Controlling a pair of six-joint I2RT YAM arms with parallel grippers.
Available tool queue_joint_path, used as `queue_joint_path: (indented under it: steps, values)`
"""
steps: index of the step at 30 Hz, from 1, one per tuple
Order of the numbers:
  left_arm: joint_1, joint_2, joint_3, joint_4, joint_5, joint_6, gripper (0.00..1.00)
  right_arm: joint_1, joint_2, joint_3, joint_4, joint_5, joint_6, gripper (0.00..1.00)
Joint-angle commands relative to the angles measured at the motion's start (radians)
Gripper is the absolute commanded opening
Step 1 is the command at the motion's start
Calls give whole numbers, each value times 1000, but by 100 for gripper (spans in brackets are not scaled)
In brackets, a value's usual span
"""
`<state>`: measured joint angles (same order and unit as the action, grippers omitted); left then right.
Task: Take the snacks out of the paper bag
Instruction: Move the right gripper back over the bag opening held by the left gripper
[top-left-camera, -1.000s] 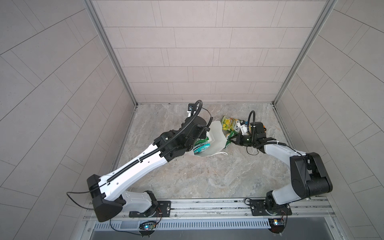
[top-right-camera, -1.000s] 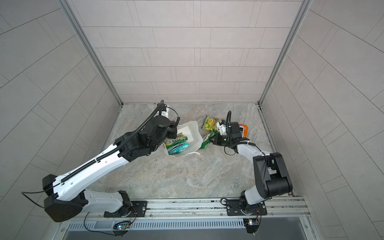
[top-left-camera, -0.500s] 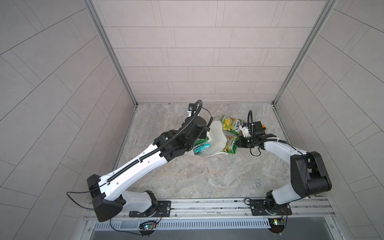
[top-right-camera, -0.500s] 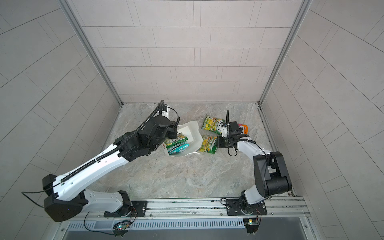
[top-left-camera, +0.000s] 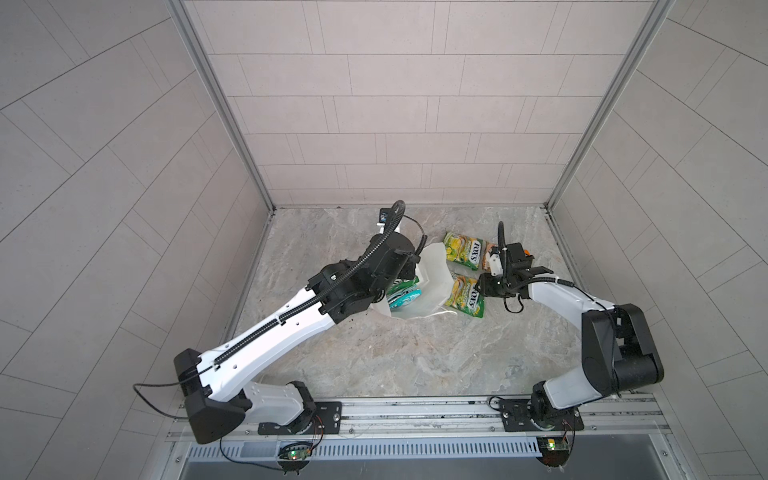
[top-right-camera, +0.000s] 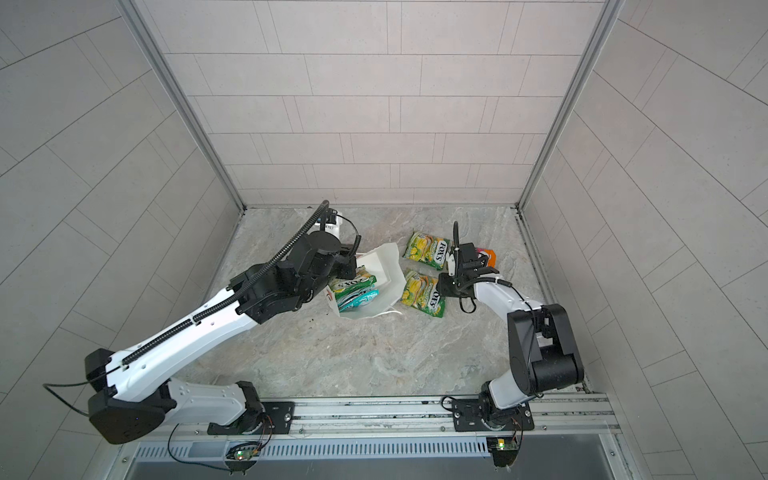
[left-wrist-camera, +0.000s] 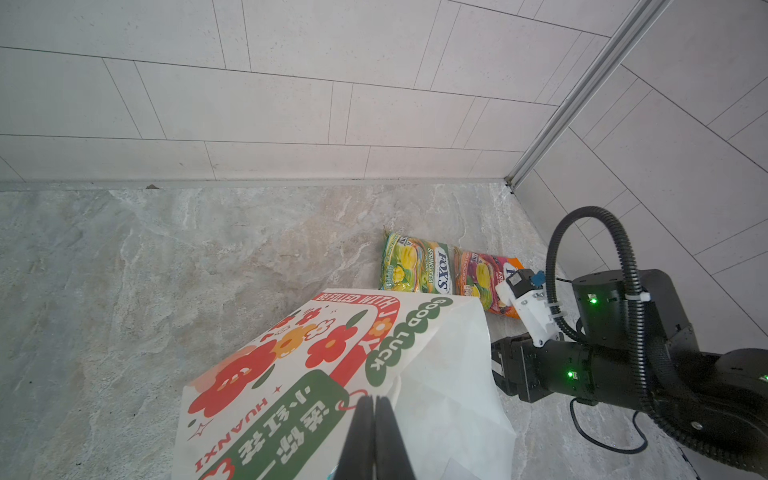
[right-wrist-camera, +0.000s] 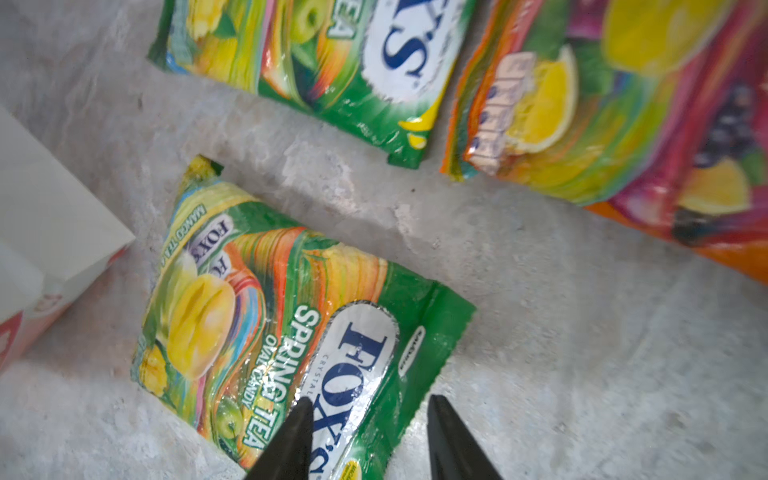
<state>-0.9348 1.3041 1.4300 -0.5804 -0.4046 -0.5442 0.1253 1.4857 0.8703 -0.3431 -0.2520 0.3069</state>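
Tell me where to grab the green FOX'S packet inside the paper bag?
Probably its exposed end at the mouth of the paper bag, which gapes toward the table's near side; come from there with the open right gripper. The green FOX'S packet is flat and thin, lying atop a teal packet, so pinch across its edge.

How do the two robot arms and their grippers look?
The left arm and right arm have white shells and black joints. A ribbed black cable hose loops over each wrist. Small green lights glow on the right wrist. The left gripper and right gripper end in thin, black, tapered fingers.
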Motion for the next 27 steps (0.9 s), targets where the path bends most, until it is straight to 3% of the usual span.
queue_joint_path:
  steps: [1, 6, 11, 18, 23, 27]
  values:
    - [-7, 4, -13, 7, 13, -10, 0, 0, -96, -3, -28, 94, 14, 50]
    - [-19, 11, -11, 29, 51, -14, 0, 0, -246, -7, -42, -38, 59, 51]
    - [-38, 29, -13, 48, 80, -28, 0, 4, -437, -38, 20, -247, 144, 52]
    - [-38, 40, -19, 77, 59, -45, 0, 55, -665, -100, 112, -392, 254, 55]
    - [-38, 55, -5, 86, 61, -44, 0, 159, -705, -92, 121, -503, 249, 55]
    - [-38, 67, 7, 88, 50, -40, 0, 295, -698, -83, 83, -490, 182, 55]
